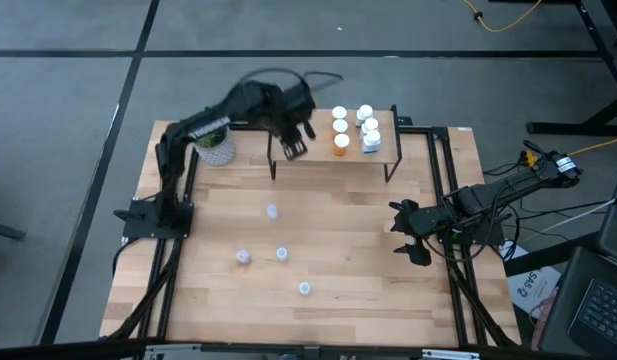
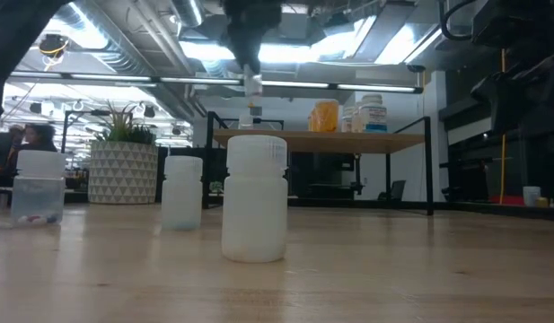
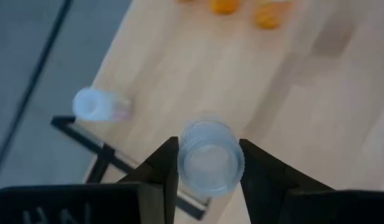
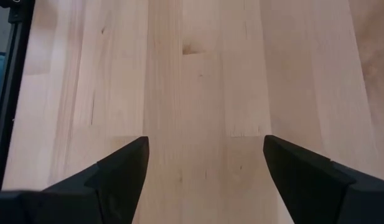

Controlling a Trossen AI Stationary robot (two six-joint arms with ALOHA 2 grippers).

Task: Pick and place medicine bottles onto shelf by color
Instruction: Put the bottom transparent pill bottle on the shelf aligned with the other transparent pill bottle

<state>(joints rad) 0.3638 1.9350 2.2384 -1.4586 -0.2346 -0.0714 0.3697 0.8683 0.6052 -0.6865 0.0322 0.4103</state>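
Over the shelf (image 1: 333, 150)'s left end my left gripper (image 3: 207, 165) pinches a clear bottle (image 3: 210, 158) — several shelved, four bottles (image 1: 273, 211) left on the table; right gripper (image 4: 204, 165) idles wide, empty.

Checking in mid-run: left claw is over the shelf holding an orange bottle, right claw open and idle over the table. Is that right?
Not quite. The bottle in the left claw is a clear, pale blue one, not orange, as the left wrist view shows. The rest stands: that claw is over the shelf, and the right claw waits open over the bare table.
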